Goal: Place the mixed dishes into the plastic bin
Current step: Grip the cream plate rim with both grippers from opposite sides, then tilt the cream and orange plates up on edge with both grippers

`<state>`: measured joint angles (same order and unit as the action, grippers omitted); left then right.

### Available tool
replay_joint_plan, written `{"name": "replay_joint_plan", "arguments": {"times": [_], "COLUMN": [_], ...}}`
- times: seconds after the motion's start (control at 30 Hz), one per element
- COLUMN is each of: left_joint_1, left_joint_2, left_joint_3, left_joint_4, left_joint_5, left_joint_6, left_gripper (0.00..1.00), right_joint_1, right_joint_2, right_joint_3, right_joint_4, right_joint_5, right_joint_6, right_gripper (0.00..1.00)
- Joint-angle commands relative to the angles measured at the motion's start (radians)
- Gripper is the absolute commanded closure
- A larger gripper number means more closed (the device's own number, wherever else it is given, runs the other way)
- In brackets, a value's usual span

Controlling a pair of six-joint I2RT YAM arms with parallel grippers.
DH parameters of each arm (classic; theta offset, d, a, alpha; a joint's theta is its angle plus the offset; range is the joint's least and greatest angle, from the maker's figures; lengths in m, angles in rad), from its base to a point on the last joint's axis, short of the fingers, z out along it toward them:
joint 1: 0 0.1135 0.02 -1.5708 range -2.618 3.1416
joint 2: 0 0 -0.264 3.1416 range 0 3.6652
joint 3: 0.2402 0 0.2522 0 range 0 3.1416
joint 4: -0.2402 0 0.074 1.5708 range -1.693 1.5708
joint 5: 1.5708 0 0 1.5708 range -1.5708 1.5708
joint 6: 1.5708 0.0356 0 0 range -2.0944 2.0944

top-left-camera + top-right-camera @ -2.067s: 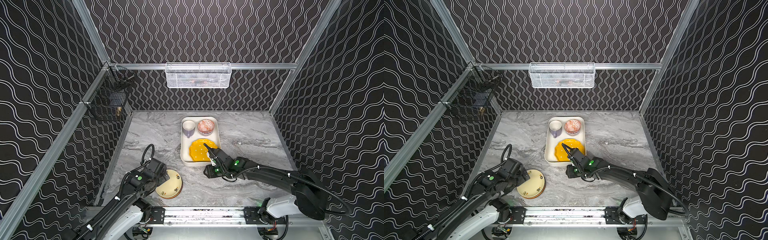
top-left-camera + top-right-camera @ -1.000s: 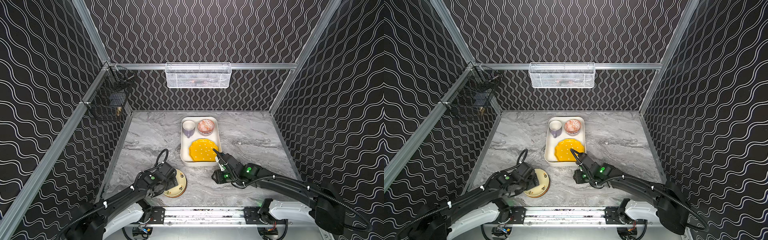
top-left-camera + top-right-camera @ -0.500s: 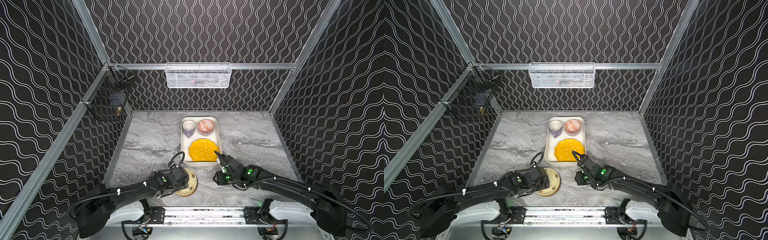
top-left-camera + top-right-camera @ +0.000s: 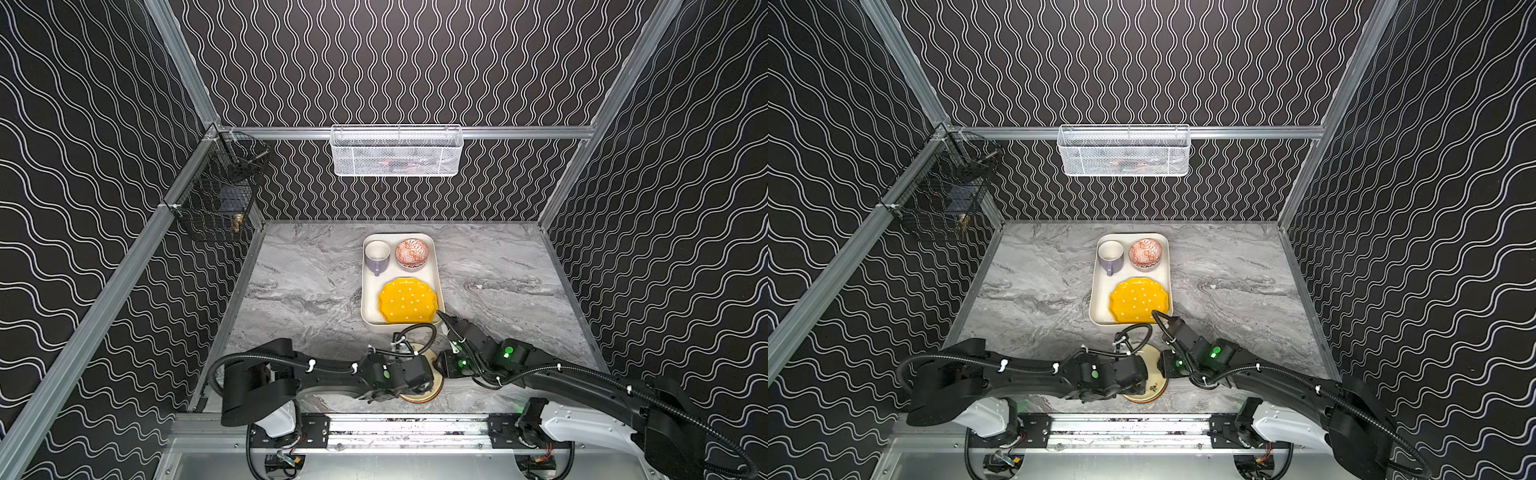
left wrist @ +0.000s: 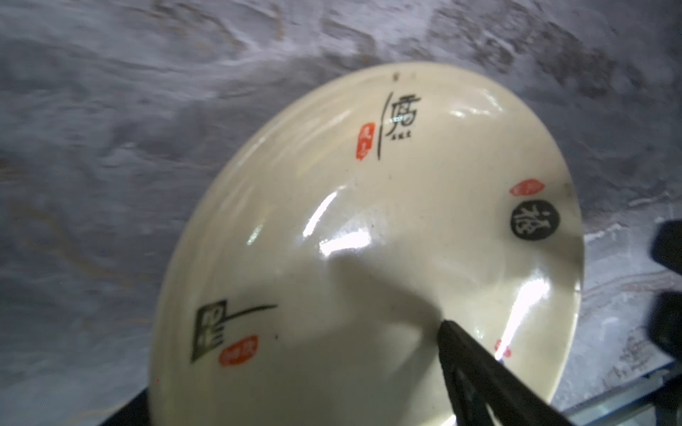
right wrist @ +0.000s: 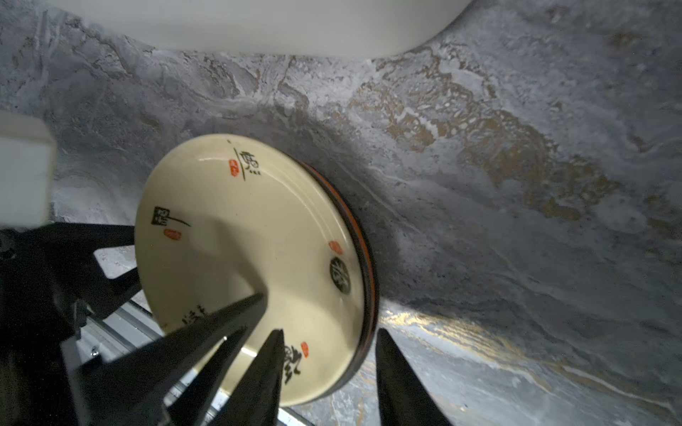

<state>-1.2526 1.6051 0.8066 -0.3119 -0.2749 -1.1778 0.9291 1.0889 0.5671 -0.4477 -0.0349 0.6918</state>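
Note:
The plastic bin (image 4: 370, 309) stands mid-table and holds a lavender mug (image 4: 377, 254), a red-white patterned bowl (image 4: 411, 253) and the yellow dotted plate (image 4: 407, 300). A stack of small plates lies near the front edge. Its top plate is cream (image 6: 243, 236) with black calligraphy, and an orange rim (image 6: 363, 239) shows under it. My left gripper (image 4: 428, 376) is open, one finger (image 5: 476, 365) lying across the cream plate. My right gripper (image 6: 330, 332) is open and straddles the stack's right rim, one finger over the plate, the other outside it.
A white mesh basket (image 4: 397, 151) hangs on the back wall and a black wire basket (image 4: 216, 199) on the left wall. The metal front rail (image 4: 395, 424) runs just on my side of the stack. The bin's front wall (image 6: 258, 22) is close ahead of the stack.
The plate stack has slid right along the front edge with my left gripper. My right gripper has come back from the bin to the stack's right rim.

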Motion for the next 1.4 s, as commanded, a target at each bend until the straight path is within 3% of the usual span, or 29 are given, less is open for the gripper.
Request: {"name": "replay_joint_plan", "arguments": {"times": [0.0,0.33,0.47,0.7,1.0,1.37], "left_joint_1": [-0.024,-0.028,-0.021,0.057,0.139,0.169], "left_joint_2": [0.032,-0.163,-0.253,-0.357,-0.387,-0.409], "left_joint_3": [0.035,-0.017,-0.076,-0.166,-0.176,-0.18], "left_joint_4": [-0.109,-0.186,-0.157,-0.055,-0.008,0.008], "left_joint_5": [0.093,0.037,0.024,0.054,0.095,0.119], "left_joint_6": [-0.002,0.012,0.026,0.083,0.163,0.191], "left_gripper": [0.07,0.03,0.1,0.31,0.31,0.3], "right_joint_1": [0.001,0.0,0.001,0.001,0.002,0.017], "right_joint_2": [-0.001,0.032,0.054,0.057,0.075,0.093], "right_joint_3": [-0.009,-0.019,-0.024,-0.023,-0.002,0.029], "right_joint_4": [-0.008,-0.021,-0.014,-0.041,-0.053,-0.068], "right_joint_5": [0.016,0.041,0.037,0.064,0.047,0.055], "right_joint_6": [0.024,0.041,0.051,0.076,0.087,0.102], "right_gripper": [0.59,0.62,0.67,0.72,0.87,0.9]}}
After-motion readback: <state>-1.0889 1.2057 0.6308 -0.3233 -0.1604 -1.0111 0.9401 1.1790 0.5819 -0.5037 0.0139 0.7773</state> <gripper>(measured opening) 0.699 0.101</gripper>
